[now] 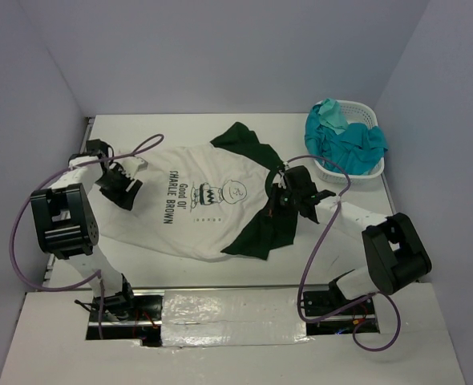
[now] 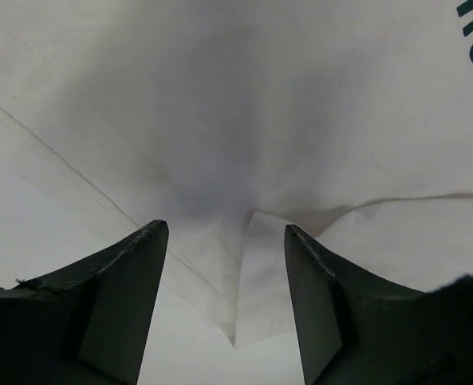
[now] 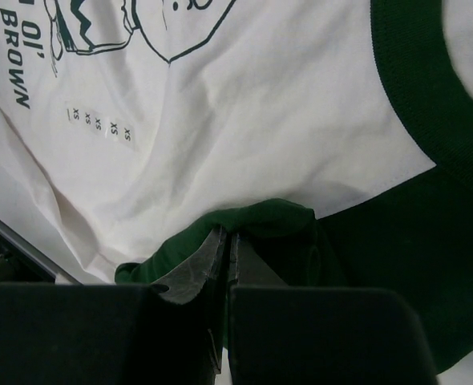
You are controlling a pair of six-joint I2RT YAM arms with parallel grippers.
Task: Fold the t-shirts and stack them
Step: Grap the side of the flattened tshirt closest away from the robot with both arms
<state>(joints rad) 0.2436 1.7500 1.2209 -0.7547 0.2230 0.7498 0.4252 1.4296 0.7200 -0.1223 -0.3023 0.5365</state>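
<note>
A white t-shirt (image 1: 192,208) with dark "Good Ol' Charlie Brown" print and dark green sleeves lies spread on the table. My left gripper (image 1: 128,186) hovers over its left edge. In the left wrist view this gripper (image 2: 227,228) is open, and a folded corner of the white cloth (image 2: 260,265) lies between the fingers, not pinched. My right gripper (image 1: 278,196) is at the shirt's right side. In the right wrist view it (image 3: 228,234) is shut on a bunched fold of the dark green sleeve (image 3: 260,220). The sleeve (image 1: 256,237) trails toward the near edge.
A white lattice basket (image 1: 363,108) stands at the back right. A teal t-shirt (image 1: 353,144) spills over its front and a pale mint one (image 1: 330,112) lies on top. Grey walls close in the table at the back and sides.
</note>
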